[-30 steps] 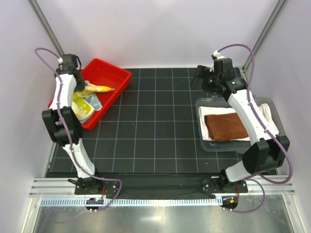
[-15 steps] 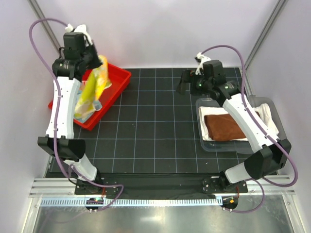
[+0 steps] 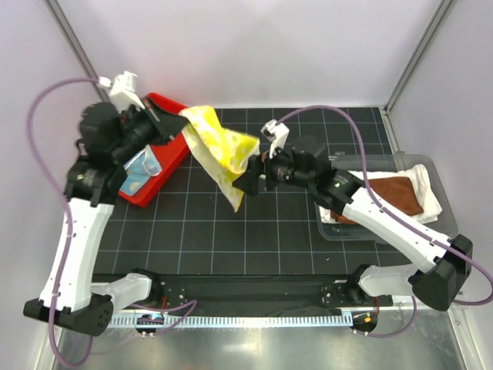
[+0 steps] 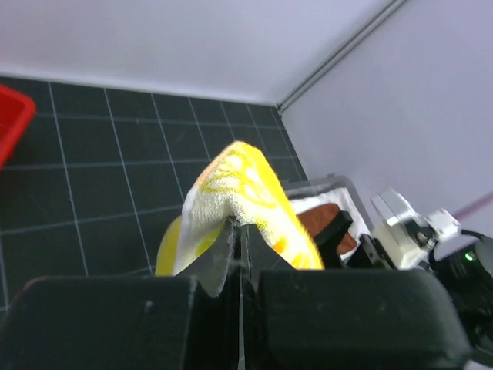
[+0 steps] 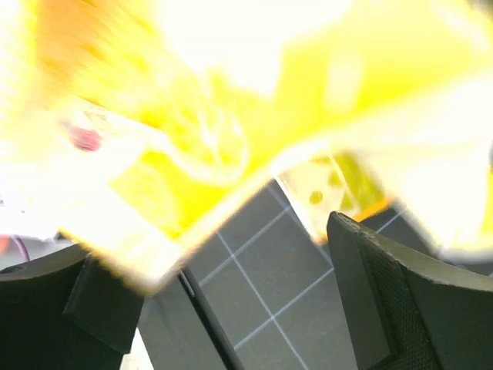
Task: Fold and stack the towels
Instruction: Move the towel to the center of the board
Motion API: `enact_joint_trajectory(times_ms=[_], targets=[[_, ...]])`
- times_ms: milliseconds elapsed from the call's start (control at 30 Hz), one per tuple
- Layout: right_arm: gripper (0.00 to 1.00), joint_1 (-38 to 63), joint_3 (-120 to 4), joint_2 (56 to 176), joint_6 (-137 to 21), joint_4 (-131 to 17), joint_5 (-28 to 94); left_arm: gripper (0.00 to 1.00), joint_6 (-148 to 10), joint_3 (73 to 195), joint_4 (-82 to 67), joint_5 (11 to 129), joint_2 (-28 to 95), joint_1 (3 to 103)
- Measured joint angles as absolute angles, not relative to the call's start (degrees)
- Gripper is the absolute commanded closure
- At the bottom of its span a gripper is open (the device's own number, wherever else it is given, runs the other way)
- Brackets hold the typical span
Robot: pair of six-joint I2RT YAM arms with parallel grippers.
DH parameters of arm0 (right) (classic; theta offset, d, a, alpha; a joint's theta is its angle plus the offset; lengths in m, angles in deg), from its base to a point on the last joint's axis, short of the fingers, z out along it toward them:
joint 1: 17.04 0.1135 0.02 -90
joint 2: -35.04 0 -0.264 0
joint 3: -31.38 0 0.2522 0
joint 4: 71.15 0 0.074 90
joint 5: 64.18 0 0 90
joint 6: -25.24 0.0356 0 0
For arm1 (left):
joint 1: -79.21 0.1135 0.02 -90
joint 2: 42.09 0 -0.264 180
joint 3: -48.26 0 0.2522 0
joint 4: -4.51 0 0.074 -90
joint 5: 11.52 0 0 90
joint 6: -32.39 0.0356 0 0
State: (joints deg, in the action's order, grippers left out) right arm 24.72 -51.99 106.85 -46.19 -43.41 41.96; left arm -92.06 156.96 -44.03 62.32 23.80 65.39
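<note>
Left gripper [image 4: 237, 235] pinches yellow towel [image 3: 219, 146]; its print blurred, perhaps cartoon

The yellow towel [image 3: 219, 146] pinched in the left end effector [image 3: 177, 118] is soft terry cloth with a fuzzy, matt nap. Both end effectors are matt black plastic, and the right end effector [image 3: 245, 182] has a finely stippled pad [image 5: 400, 293]. Behind it, the brown towel [image 3: 397, 193] looks plush and dull. It lies on a white towel [image 3: 431, 193] in a clear, glossy plastic bin [image 3: 327, 223]. Beside the left end effector, the red tray [image 3: 171, 154] is smooth, shiny plastic. Beneath both, the bench [image 3: 262, 231] is matt black with thin pale grid lines.
</note>
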Motion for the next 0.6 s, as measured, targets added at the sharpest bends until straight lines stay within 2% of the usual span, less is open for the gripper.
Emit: enact_joint_trajectory(times_ms=[133,233,333,367,433,533,600], targets=[[0.08,27.98,-48.05,107.88,-48.03,-44.79,38.81,1.0,-96.87,140.44,-38.46,61.25,23.08,64.88],[0.08,28.13,-44.93,108.47,-47.92,-44.5,32.45,1.0,-99.21,127.19,-36.82,61.62,24.54,64.29],[0.13,28.11,-41.78,109.15,-47.13,-41.84,25.41,1.0,-100.67,116.15,-37.1,62.99,25.9,64.16],[0.19,28.09,-41.45,110.0,-46.91,-40.46,23.93,1.0,-100.85,114.21,-37.32,63.34,26.58,64.14],[0.24,27.91,-41.43,112.3,-46.91,-38.69,23.14,0.98,-101.09,110.54,-37.08,64.37,28.48,64.03],[0.4,27.91,-41.17,115.27,-47.05,-38.52,24.54,0.96,-101.02,108.94,-36.95,65.7,30.05,63.94],[0.43,27.93,-40.86,117.06,-46.91,-39.19,26.37,0.96,-100.85,108.96,-36.16,66.91,30.29,63.94]])
